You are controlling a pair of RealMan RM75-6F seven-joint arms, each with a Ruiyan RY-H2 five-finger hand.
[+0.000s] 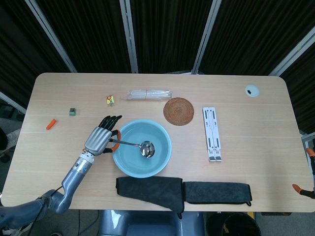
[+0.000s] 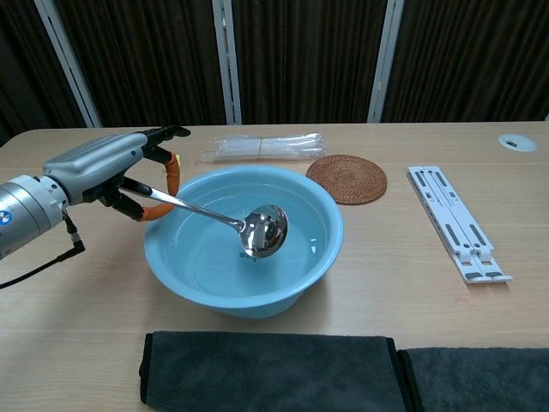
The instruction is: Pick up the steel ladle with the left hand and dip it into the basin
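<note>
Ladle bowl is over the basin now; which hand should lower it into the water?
Left. The left hand already holds the ladle with its bowl over the basin. The right hand barely shows at the table's far edge, holding nothing visible.

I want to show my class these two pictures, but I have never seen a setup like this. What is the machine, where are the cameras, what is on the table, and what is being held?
This is a robot with two arms ending in mechanical hands, steered by a person. One picture looks down from its head, the other looks forward from its chest.

The left hand holds a steel ladle by the handle, with the scoop inside a blue basin of water. Whether the scoop touches the water is hard to tell. Only the fingertips of the right hand show at the table's edge.

Also on the wooden table: a round woven mat, a white folding stand, a clear plastic packet, two dark cloths and a few small bits on the left.
</note>
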